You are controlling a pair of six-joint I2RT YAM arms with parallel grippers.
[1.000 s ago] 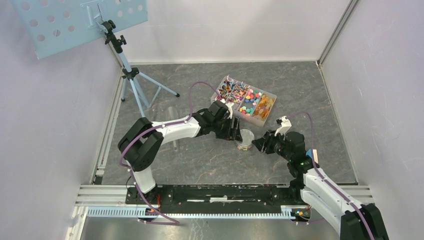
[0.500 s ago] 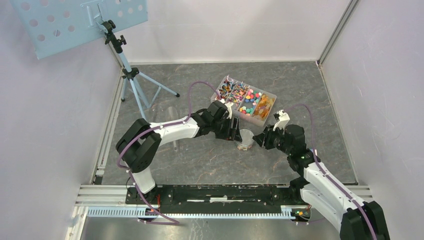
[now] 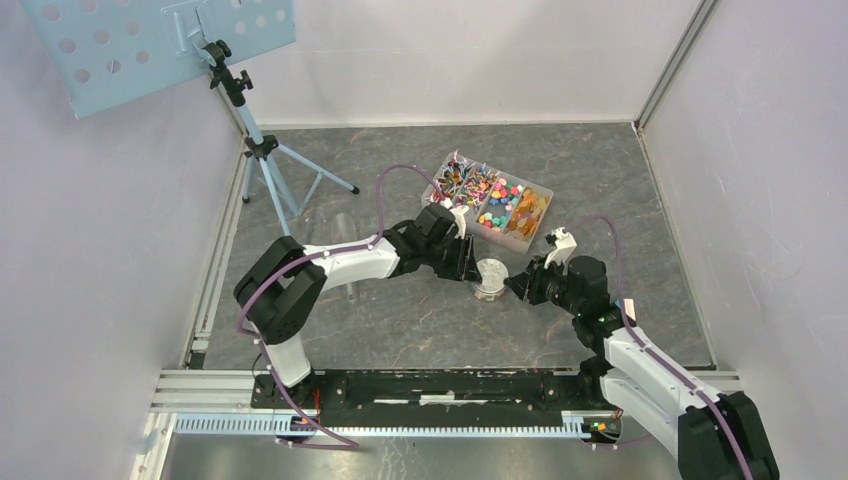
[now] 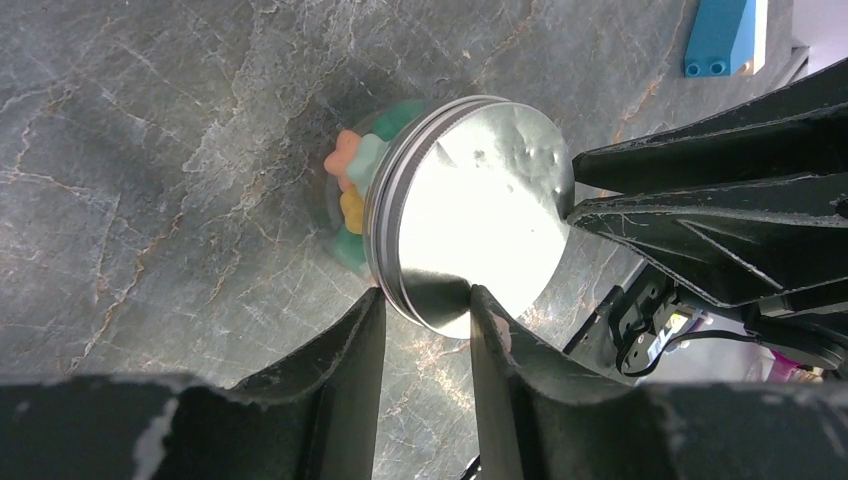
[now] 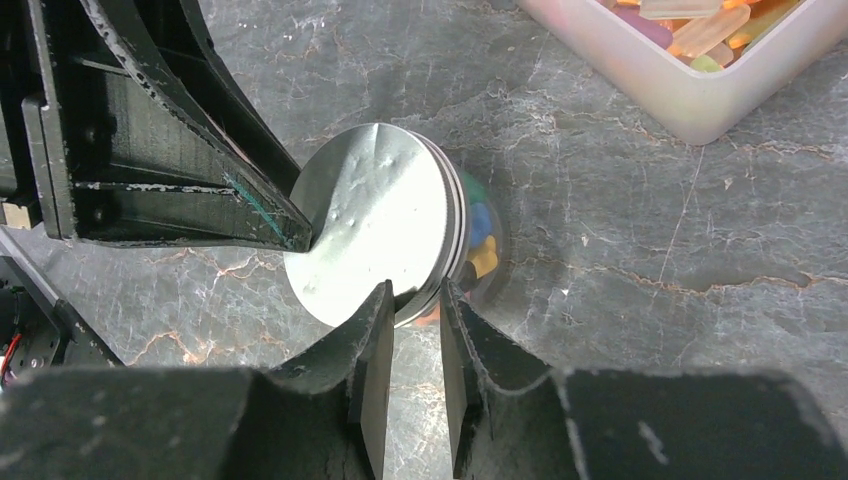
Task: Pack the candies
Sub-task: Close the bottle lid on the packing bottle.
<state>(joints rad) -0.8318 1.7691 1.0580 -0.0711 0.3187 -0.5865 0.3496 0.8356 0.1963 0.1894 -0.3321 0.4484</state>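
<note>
Two pincers pinch the rim of the silver lid (image 4: 480,200): left pincer (image 4: 425,300) from 9 o'clock, right pincer (image 5: 415,300) from 3. Some candies (image 4: 350,160) sit in the clear jar (image 5: 488,270) beneath; most fill the tray (image 5: 690,105) at its 1 o'clock. Grey marbled bench (image 3: 400,320), pale lilac walls (image 3: 450,60).

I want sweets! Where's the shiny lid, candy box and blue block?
shiny lid (image 4: 470,230), left wrist view, middle of top.
candy box (image 5: 690,100), right wrist view, top right.
blue block (image 4: 720,35), left wrist view, top right.

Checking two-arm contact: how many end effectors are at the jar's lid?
2. The left end effector straddles the rim of the lid from one side. The right end effector straddles the rim from the opposite side. Neither is hidden.
</note>
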